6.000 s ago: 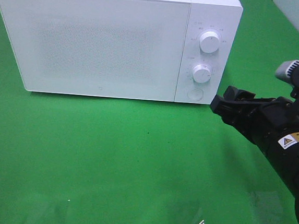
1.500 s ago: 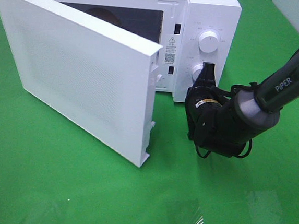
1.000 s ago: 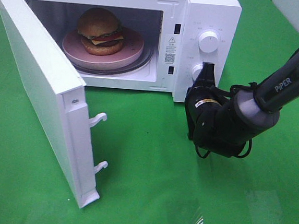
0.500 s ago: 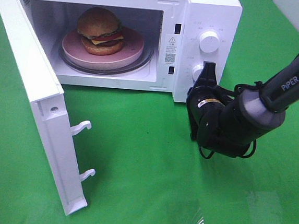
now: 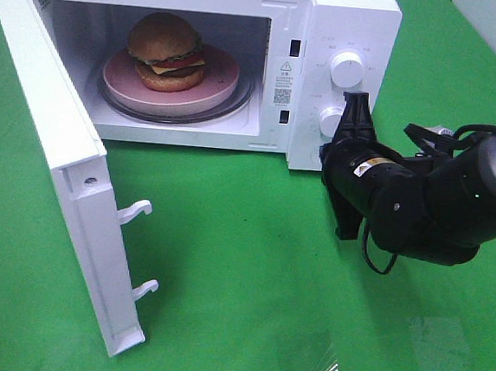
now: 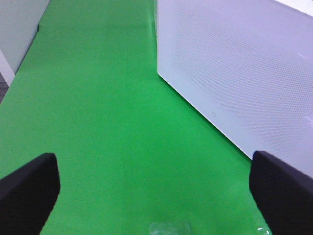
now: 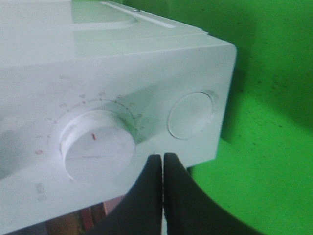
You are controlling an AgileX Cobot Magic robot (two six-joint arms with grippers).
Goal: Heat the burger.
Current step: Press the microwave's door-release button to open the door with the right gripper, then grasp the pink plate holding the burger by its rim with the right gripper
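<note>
A white microwave [image 5: 366, 31] is being seen standing on a green cloth [image 5: 249, 272], its door [image 5: 53, 125] being left swung wide open at the left of the high view, with two latch hooks [image 5: 135, 211] being exposed on its free edge. Inside, a round pink plate [image 5: 220, 86] is being carried on a glass turntable [image 5: 242, 105]. Two white knobs [image 5: 346, 68] are being shown one above the other on the control panel, with a round button [image 7: 190, 115] just beside the lower one.

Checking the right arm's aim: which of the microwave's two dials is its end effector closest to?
The lower dial, the one next to the round button; the shut right end effector sits right beside it.
</note>
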